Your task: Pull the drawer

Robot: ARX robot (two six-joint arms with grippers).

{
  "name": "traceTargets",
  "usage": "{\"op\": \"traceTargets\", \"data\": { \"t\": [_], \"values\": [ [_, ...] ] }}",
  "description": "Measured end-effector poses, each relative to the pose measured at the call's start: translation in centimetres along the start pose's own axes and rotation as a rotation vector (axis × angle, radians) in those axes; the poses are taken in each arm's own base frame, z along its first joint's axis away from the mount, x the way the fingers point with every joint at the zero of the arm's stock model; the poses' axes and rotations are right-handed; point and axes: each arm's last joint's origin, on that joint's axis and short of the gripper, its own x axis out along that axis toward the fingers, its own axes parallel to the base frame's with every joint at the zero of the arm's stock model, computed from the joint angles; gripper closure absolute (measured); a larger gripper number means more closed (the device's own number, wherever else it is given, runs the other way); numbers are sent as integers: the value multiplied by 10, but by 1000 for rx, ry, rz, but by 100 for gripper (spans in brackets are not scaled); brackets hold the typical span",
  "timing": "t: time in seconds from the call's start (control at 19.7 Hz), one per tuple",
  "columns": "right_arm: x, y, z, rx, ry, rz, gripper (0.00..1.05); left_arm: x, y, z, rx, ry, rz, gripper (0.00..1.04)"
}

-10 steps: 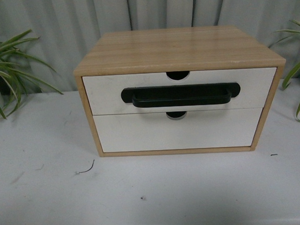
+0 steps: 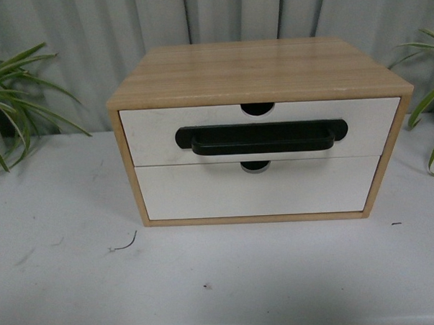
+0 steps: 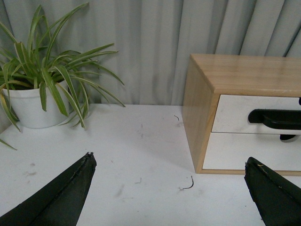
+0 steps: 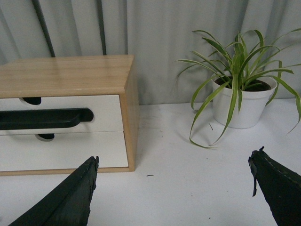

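The drawer (image 2: pixel 158 136) is shut; left hand (image 3: pixel 169 159) and right hand (image 4: pixel 175 156) gape wide, short of its handle (image 2: pixel 262 137), ready to grasp.

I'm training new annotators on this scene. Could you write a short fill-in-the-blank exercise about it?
The drawer bearing the black bar handle sits ____ the plain drawer front.
The drawer is fully ____.
The left gripper and right gripper both stand ____, holding nothing.
Missing words: above; closed; open.

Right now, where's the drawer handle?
Front view: the black bar handle sits centred on the upper drawer of the wooden cabinet, just above the plain lower drawer front.
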Motion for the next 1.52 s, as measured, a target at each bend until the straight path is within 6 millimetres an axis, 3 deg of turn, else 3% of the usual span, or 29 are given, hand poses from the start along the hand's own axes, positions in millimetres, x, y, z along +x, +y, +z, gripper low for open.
{"op": "traceTargets", "data": {
  "t": [1.12, 1.17, 1.27, 1.37, 1.52],
  "values": [
    [0, 0, 0, 0, 0, 0, 6, 0, 0, 0, 0, 0, 0, 7],
    [0, 0, -1, 5, 17, 4, 6, 0, 0, -2, -16, 39, 17, 7],
    [4, 1, -1, 109, 173, 36, 6, 1, -4, 4, -113, 316, 194, 7],
    [19, 4, 18, 181, 157, 42, 6, 6, -1, 19, -241, 291, 322, 7],
    [50, 15, 58, 166, 42, 101, 6, 32, -5, 47, -327, 173, 268, 7]
  ]
}}
